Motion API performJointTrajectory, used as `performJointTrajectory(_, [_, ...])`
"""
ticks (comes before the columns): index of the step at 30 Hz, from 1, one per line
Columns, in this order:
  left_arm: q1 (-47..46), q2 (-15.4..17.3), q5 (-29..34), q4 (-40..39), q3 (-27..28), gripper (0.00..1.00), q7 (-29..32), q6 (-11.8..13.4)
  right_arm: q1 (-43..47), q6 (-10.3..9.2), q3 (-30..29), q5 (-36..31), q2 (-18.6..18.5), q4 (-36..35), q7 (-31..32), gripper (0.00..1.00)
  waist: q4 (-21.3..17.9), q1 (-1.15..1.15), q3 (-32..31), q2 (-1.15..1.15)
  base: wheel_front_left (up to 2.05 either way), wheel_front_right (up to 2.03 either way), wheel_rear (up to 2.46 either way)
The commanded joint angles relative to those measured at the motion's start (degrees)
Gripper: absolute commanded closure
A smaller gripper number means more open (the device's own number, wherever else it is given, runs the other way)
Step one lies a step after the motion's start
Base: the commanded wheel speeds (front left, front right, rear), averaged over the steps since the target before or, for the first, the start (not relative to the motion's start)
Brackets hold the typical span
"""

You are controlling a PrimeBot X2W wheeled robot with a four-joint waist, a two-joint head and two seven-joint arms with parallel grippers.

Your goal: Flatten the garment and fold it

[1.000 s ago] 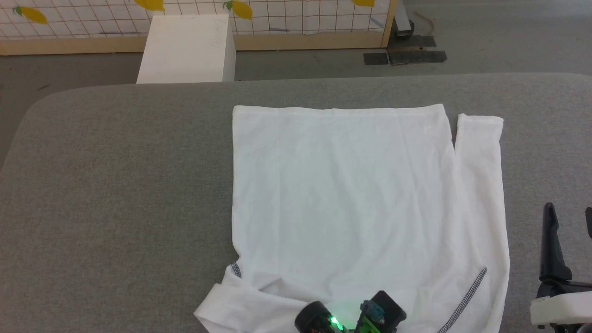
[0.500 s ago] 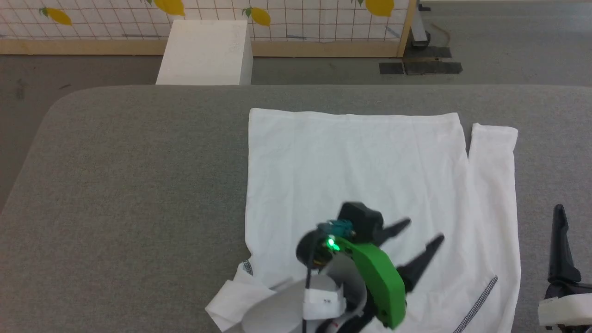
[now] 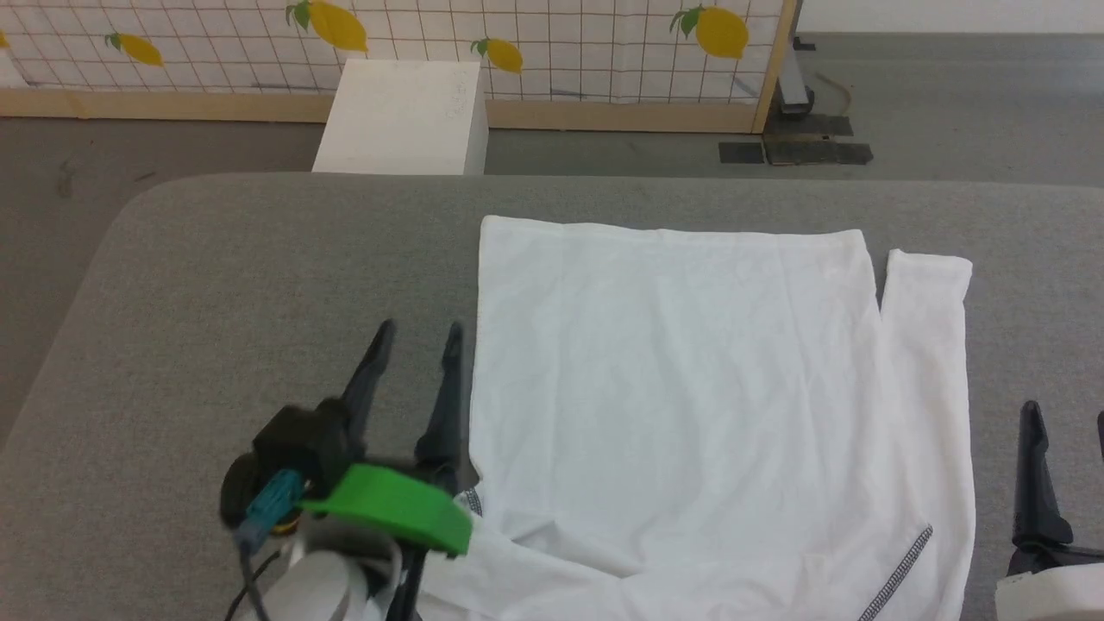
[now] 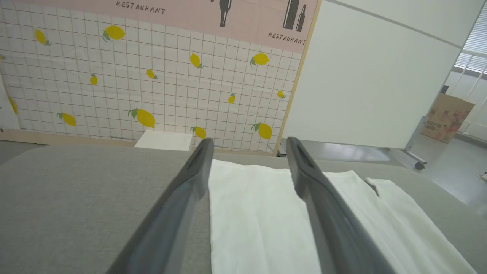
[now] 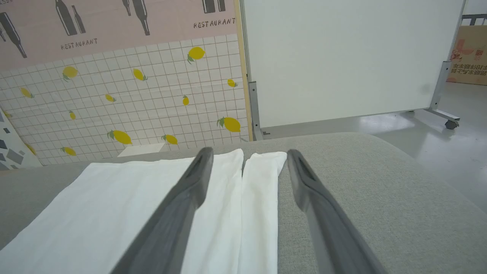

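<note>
Left tool [image 3: 417, 335]: fingers spread, holding nothing, poised over the bare grey counter [image 3: 216, 276] just beside the left edge of the garment [image 3: 681, 388]. Right tool [image 3: 1063, 414]: fingers likewise apart and empty, just off the garment's right-hand sleeve. Garment: white, spread flat on the counter, that sleeve lying straight alongside the body; white box [image 3: 401, 116] beyond the counter's far edge.
</note>
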Motion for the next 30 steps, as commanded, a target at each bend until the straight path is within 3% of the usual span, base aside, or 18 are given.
performJointTrajectory(1, [3.5,1.3,1.4,-0.7,1.2,0.00,-0.2,0.3,0.8,-0.09,0.2,0.5,0.0,0.3,-0.4,0.00,0.1,0.00,-0.4,0.00,0.00,0.00,0.00])
performJointTrajectory(5, [12.7,3.6,4.3,-2.7,6.1,0.00,-0.2,1.5,1.5,-0.09,0.6,0.8,0.0,0.8,-0.6,0.00,0.1,0.00,-1.1,0.00,0.00,0.00,0.00])
performJointTrajectory(12, [23.5,2.9,8.2,-6.9,14.2,0.00,-0.3,2.3,3.2,-0.09,0.8,2.5,0.0,2.6,-1.4,0.00,0.2,0.00,-1.9,0.00,0.00,0.00,0.00])
performJointTrajectory(21, [25.0,-0.3,11.2,-8.1,18.6,0.00,-0.3,-2.1,1.4,-0.09,1.0,2.0,0.0,2.8,-0.3,0.00,-0.6,0.00,0.0,0.00,0.00,0.00,0.00])
performJointTrajectory(30, [21.9,-3.1,13.7,-8.7,20.2,0.00,-0.3,-5.6,-13.0,-0.09,-0.3,-1.3,-1.1,-1.9,12.9,0.00,-1.7,0.00,7.3,0.00,0.00,0.00,0.00])
